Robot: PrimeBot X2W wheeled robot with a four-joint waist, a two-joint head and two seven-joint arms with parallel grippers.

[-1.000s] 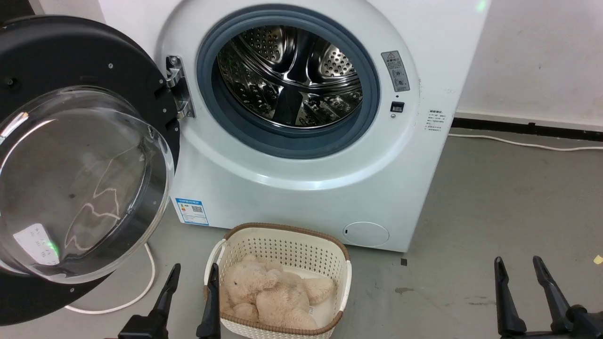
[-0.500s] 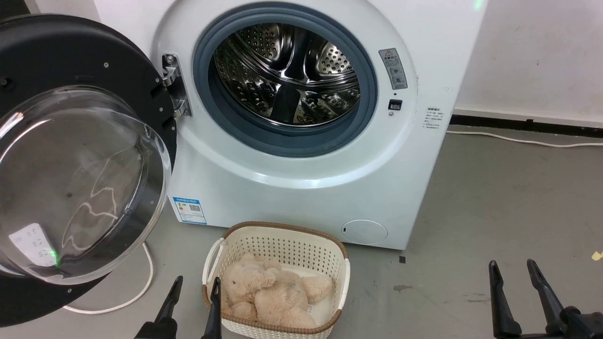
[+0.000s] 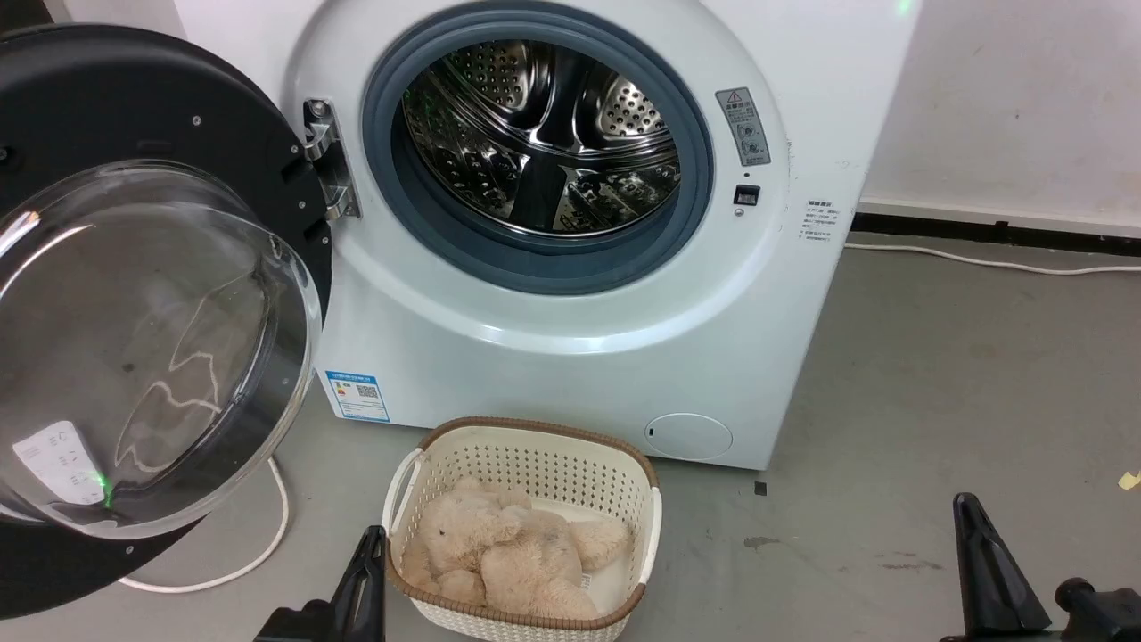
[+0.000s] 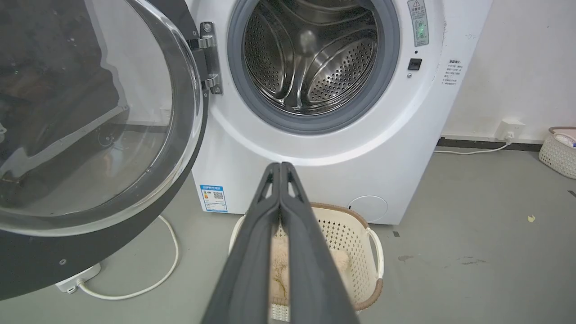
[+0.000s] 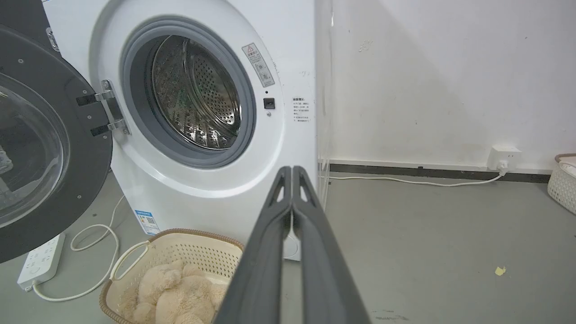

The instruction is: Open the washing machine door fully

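Observation:
The washing machine door [image 3: 107, 107], a black disc with a bulging clear glass bowl [image 3: 143, 348], stands swung wide to the left on its metal hinge [image 3: 325, 160]; the steel drum [image 3: 539, 134] is exposed. The door [image 4: 90, 135] fills the left of the left wrist view, and its black rim [image 5: 85, 148] sits at the left of the right wrist view. My left gripper [image 3: 367, 546] is low at the bottom, shut on nothing, fingertips [image 4: 281, 165] pressed together. My right gripper [image 3: 972, 513] is at the lower right, shut too, its tips [image 5: 291, 169] touching. Neither touches the door.
A cream basket [image 3: 526, 455] holding a beige plush toy [image 3: 513, 557] stands on the grey floor before the machine, right beside my left gripper. A white cable [image 3: 267, 544] and power strip [image 5: 38, 261] lie under the door. Another basket [image 4: 558, 150] sits far right by the wall.
Both grippers have shut from open and sunk lower in the head view. The left one has hardly moved sideways. The door holds the same wide-open position.

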